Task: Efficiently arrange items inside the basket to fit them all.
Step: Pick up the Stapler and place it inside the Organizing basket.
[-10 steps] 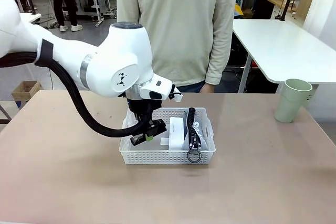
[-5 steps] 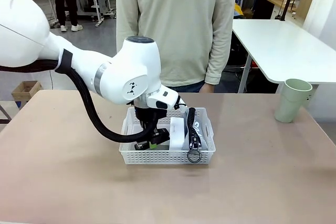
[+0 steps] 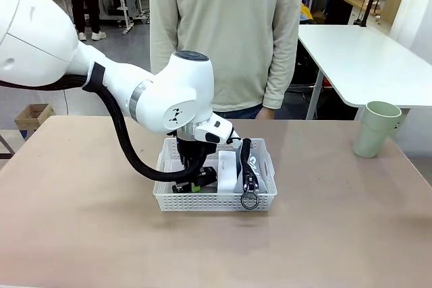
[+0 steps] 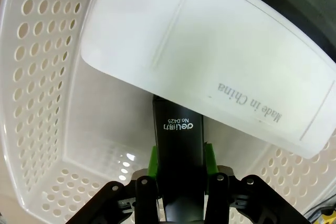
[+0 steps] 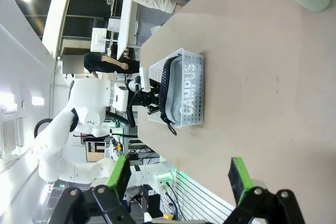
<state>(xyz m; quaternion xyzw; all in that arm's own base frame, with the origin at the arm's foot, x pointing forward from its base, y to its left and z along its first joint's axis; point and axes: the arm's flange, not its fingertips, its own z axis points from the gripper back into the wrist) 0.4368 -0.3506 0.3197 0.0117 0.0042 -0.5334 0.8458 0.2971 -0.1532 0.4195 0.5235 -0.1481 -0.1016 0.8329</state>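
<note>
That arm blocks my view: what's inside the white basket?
A black stapler between the fingers of the left gripper, a white box standing on edge, and a grey zip pouch. The left arm hides the basket's far left corner.

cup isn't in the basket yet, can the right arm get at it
Probably yes: the cup stands alone on the table's right side, nothing around it, and the right hand is open.

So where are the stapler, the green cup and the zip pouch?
stapler (image 4: 178,150), left wrist view, on its black top near the white print.
green cup (image 3: 376,129), front view, on the middle of its side.
zip pouch (image 3: 247,156), front view, on its black zipper.
</note>
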